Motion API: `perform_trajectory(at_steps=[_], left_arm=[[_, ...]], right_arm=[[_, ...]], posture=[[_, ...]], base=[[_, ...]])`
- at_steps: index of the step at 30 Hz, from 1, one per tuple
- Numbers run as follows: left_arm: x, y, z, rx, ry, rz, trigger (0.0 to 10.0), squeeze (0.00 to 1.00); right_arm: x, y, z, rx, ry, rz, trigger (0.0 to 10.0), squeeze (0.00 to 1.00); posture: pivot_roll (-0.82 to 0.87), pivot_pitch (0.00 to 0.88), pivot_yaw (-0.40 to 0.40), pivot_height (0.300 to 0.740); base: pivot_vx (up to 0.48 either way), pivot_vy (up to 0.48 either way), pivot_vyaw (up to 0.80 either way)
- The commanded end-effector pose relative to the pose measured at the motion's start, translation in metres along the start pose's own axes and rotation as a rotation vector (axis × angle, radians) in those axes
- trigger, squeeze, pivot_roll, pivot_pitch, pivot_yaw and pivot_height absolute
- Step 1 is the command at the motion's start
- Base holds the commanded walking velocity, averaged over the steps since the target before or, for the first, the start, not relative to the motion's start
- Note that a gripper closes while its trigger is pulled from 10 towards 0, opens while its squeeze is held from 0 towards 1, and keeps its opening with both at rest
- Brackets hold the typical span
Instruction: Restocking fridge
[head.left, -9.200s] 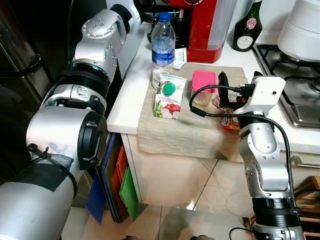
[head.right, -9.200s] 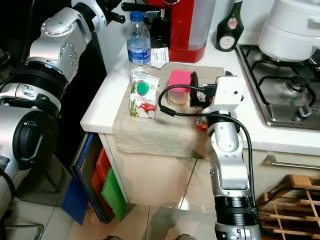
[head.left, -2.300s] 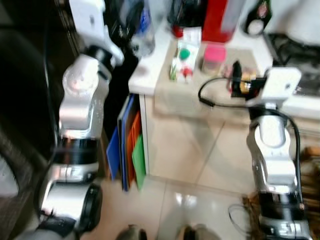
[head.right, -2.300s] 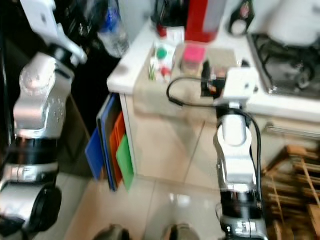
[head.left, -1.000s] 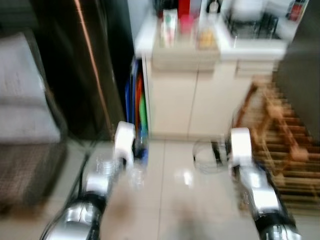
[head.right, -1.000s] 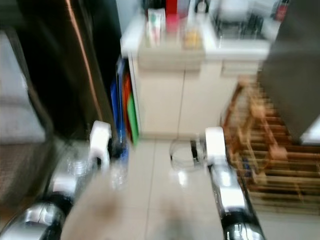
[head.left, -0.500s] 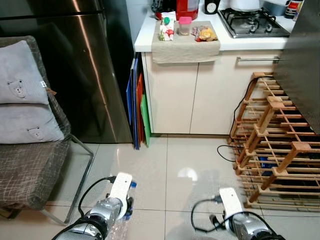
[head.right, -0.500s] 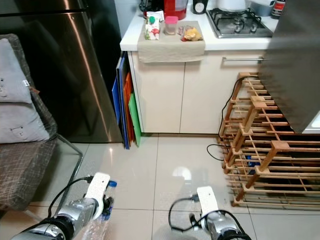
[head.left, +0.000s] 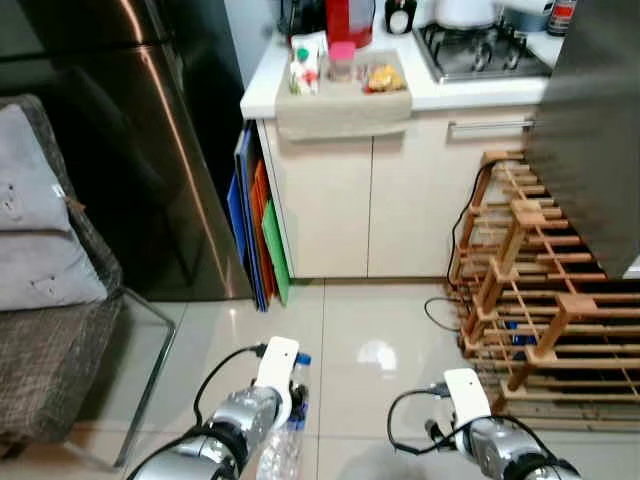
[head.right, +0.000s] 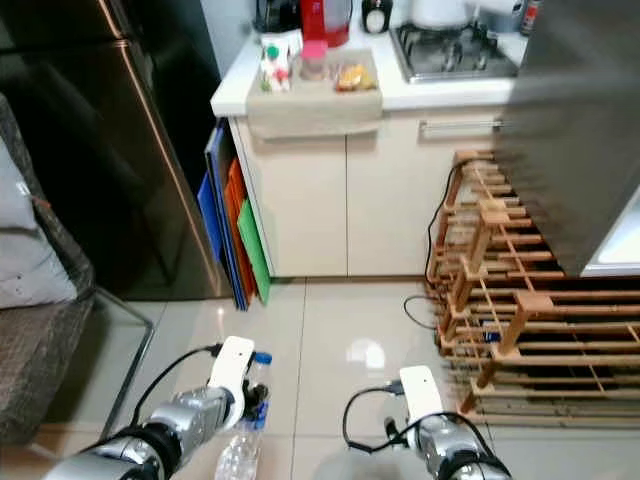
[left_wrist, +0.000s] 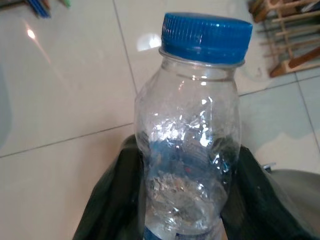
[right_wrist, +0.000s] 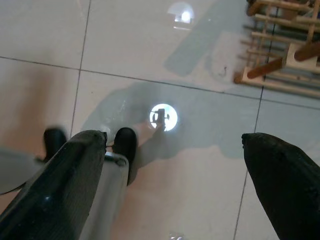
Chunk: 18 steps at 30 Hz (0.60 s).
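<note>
My left gripper (left_wrist: 190, 220) is shut on a clear water bottle (left_wrist: 192, 145) with a blue cap (left_wrist: 207, 31), held low over the tiled floor. In the eye views the bottle (head.left: 288, 425) pokes forward from the left wrist. My right gripper (right_wrist: 175, 185) hangs open over the floor with nothing between its black fingers (right_wrist: 65, 195). The dark steel fridge (head.left: 130, 150) stands ahead on the left, its door closed. On the counter's cloth (head.left: 340, 105) are a juice carton (head.left: 303, 55), a pink-lidded jar (head.left: 342, 58) and a snack packet (head.left: 382, 78).
A chair with grey cushions (head.left: 40, 240) stands left of the fridge. Coloured boards (head.left: 262, 235) lean between the fridge and the cabinet (head.left: 370, 200). A wooden wine rack (head.left: 540, 290) with a cable lies on the right, under a grey panel (head.left: 590, 120). Tiled floor (head.left: 340, 330) lies ahead.
The bottle left the counter in my left gripper. I have backed away from the counter and both arms have dropped low. Since half a second ago the whole view has shifted.
</note>
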<state>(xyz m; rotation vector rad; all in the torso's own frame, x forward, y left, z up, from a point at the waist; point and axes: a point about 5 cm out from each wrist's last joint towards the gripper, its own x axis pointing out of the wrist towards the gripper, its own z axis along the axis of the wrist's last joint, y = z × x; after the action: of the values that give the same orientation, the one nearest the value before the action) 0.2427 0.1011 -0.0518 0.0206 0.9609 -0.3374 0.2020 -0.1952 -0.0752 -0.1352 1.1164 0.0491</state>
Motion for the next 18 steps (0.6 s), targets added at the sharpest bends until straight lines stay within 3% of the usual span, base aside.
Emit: perform_trajectory(at_steps=[1,6,12,14,15,18], left_arm=[[0.000,0.002,-0.004,-0.005,0.024,0.004,10.0,0.00],[0.000,0.000,-0.004,0.005,0.019,-0.007,10.0,0.00],[-0.001,0.005,0.004,0.031,-0.019,-0.010,10.0,0.00],[-0.003,0.014,0.011,0.077,-0.065,0.010,10.0,0.00],[-0.009,0.031,0.025,0.082,-0.157,0.053,10.0,0.00],[-0.014,0.043,0.030,0.080,-0.220,0.085,10.0,0.00]], right_arm=[[0.001,0.008,0.006,-0.002,-0.023,0.014,10.0,0.00],[0.001,0.007,0.007,-0.018,-0.022,0.000,10.0,0.00],[0.000,0.000,0.001,-0.031,-0.015,-0.047,10.0,0.00],[0.000,-0.004,0.006,-0.009,-0.055,-0.070,10.0,0.00],[-0.002,-0.006,0.026,-0.024,-0.167,-0.082,10.0,0.00],[-0.005,-0.006,0.040,-0.029,-0.249,-0.085,10.0,0.00]], posture=[[-0.18,0.000,0.109,0.740],[-0.18,0.000,0.105,0.740],[-0.18,0.000,0.110,0.740],[-0.18,0.000,0.108,0.740],[-0.18,0.000,0.096,0.740],[-0.18,0.000,0.093,0.740]], base=[[0.000,-0.428,0.00],[0.000,-0.437,0.00],[0.000,-0.042,-0.70],[0.000,0.000,-0.73],[0.000,0.000,-0.74],[0.000,0.000,-0.74]])
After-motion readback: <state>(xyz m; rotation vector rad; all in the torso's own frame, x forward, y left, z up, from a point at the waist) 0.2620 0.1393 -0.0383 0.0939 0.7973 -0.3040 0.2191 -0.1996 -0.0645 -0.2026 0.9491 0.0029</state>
